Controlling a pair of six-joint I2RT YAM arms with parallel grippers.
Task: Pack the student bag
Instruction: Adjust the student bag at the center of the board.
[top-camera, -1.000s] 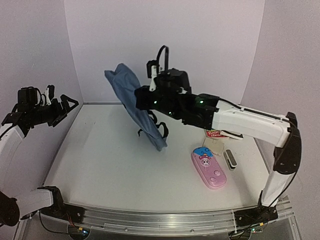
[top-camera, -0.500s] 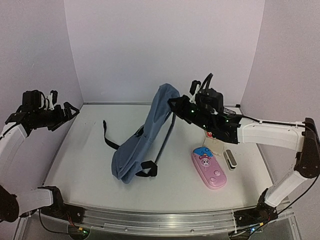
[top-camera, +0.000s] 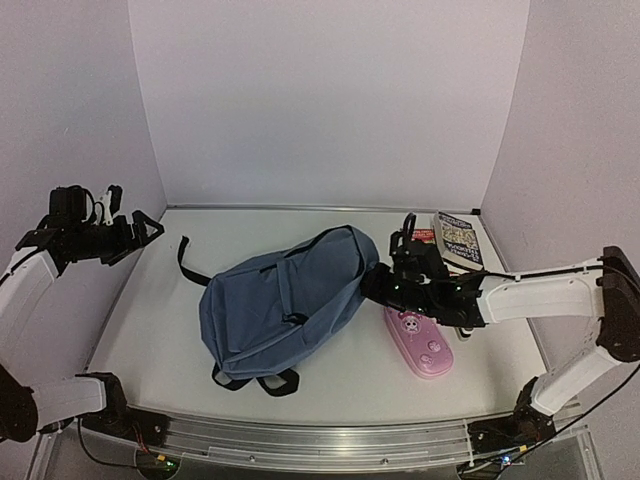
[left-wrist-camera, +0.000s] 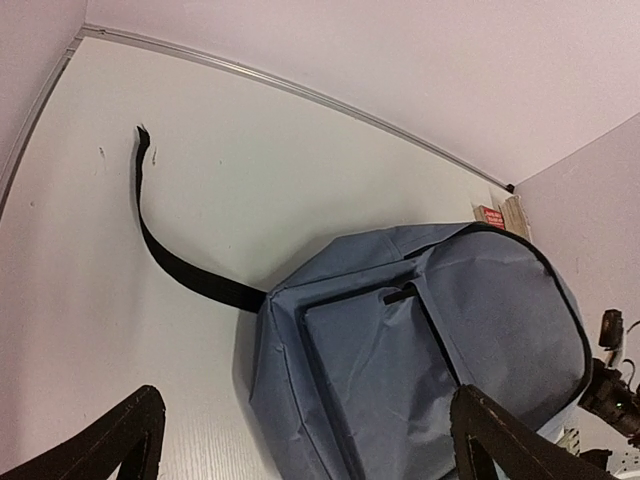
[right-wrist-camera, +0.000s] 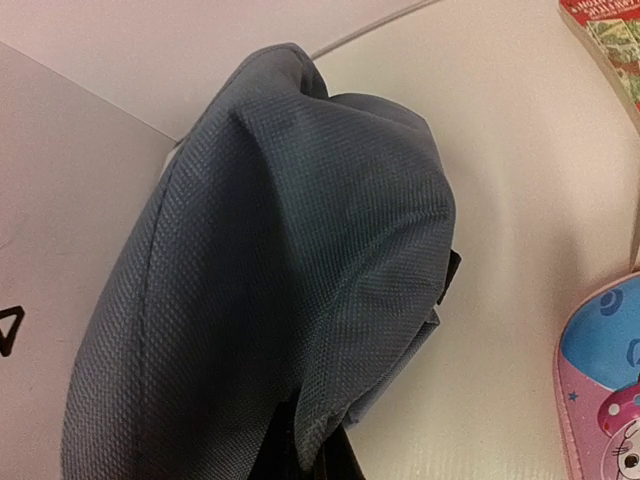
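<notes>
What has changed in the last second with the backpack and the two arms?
The right pincer, shut on the backpack throughout, swung it down from mid-air and toward the right. Its left part now rests on the table, its right end still held up. Nothing was let go. The left pincer stayed open and raised at the left, and the pink pencil case did not move.

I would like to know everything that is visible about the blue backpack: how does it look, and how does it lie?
The student bag is a soft slate-blue fabric backpack with black trim. It lies with its left part on the white table and its right end held up, a little left of the middle, with its front pocket facing up. One black strap trails loose toward the far left, and strap loops stick out at its near edge. The right end effector is shut on bunched fabric at its right end.
</notes>
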